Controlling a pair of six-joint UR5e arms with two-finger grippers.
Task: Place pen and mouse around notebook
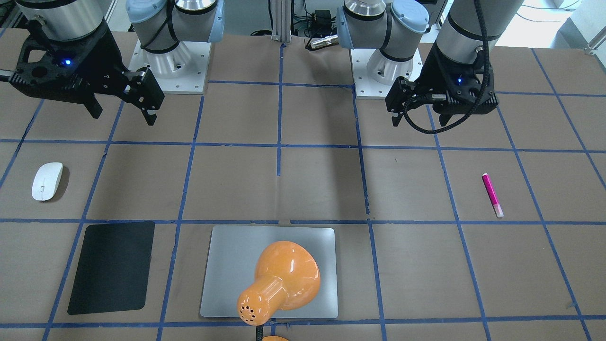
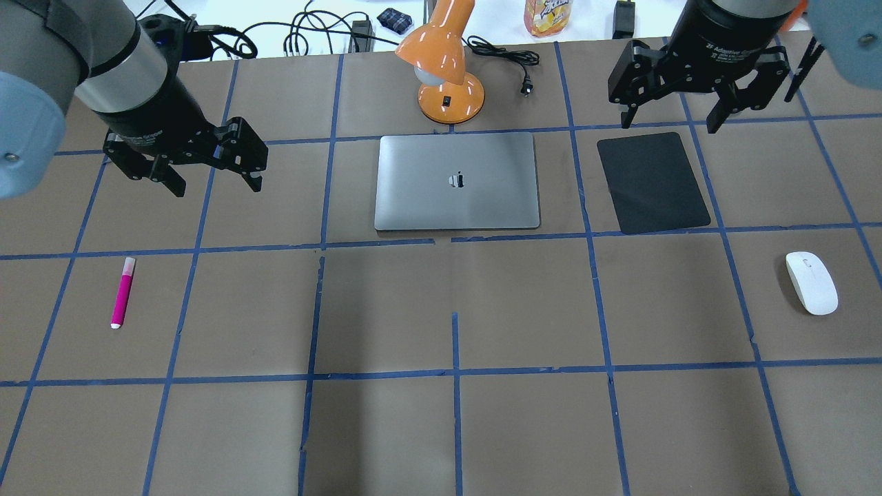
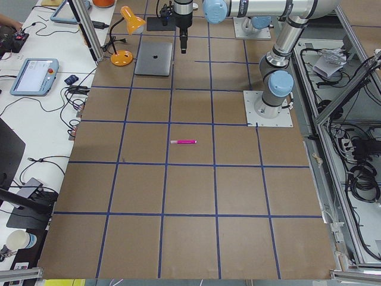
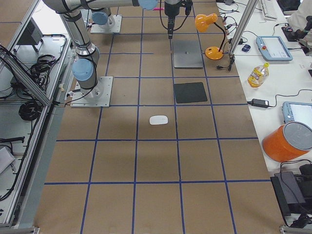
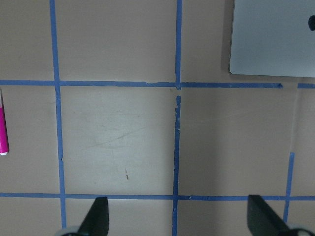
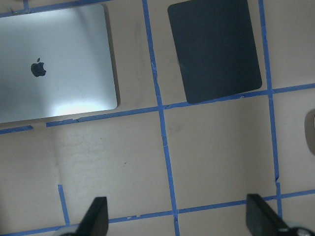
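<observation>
Left pincer (image 2: 218, 187) well apart from pen (image 2: 122, 292).

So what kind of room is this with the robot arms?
Most likely a robotics lab. A left arm and a right arm are mounted on a table marked with a blue tape grid. Beside it sit a teach pendant for controlling them and bundles of cables.

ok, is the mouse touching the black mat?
Apart. Overhead view shows bare table and a blue tape line between the mouse and the black mat.
</observation>
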